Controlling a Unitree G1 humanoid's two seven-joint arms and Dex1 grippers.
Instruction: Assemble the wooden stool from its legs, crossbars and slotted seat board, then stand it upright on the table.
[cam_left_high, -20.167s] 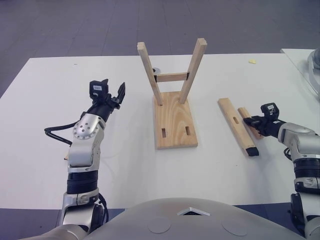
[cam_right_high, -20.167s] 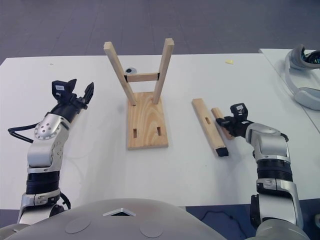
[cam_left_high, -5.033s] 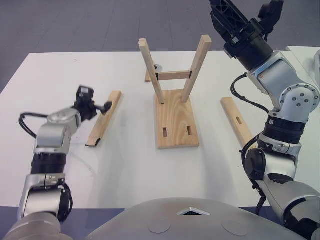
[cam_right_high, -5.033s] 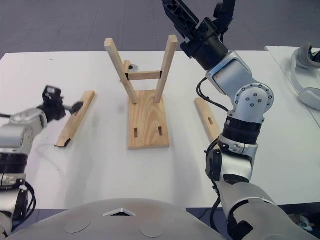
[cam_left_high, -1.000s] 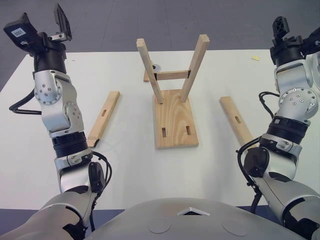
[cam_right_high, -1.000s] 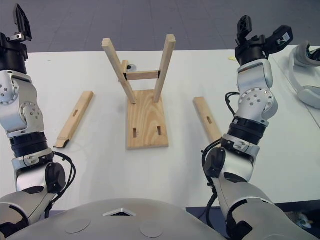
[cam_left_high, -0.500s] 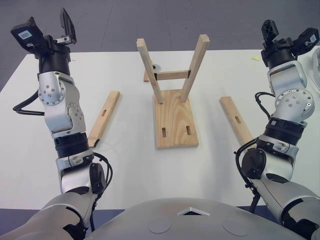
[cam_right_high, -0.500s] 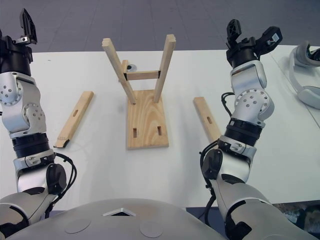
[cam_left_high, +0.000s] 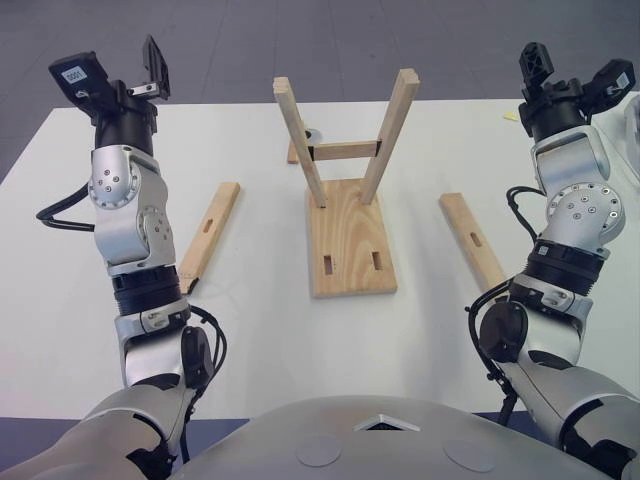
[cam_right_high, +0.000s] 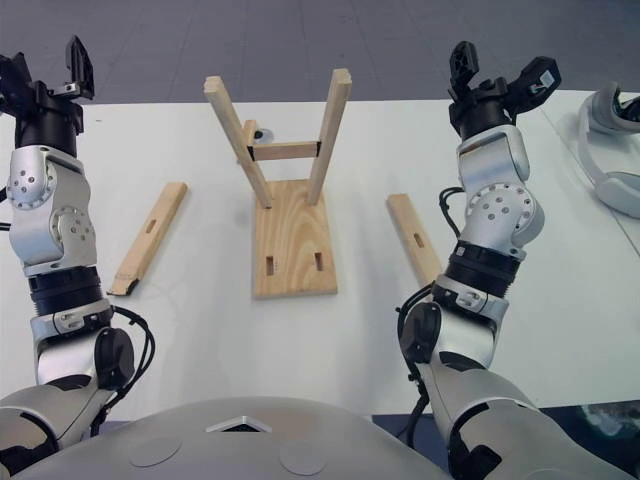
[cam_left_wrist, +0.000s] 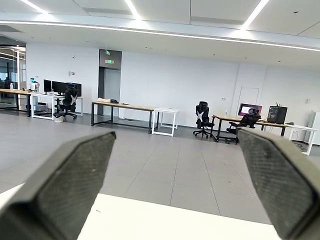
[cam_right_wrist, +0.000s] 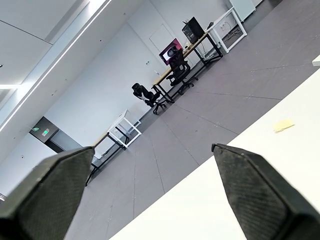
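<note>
Left eye view: left gripper (cam_left_high: 122, 78) well apart from leg (cam_left_high: 208, 232).

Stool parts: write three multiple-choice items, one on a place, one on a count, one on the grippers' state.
1. The loose legs lie, relative to the seat board: A. on it B. one each side C. both left
2. The standing legs number: A. one B. two C. four
3. The left gripper and right gripper are: A. open, empty B. shut on legs C. shut on the seat board
B: one lies flat either side. B: two stand, joined by a crossbar. A: fingers spread, nothing between.
</note>
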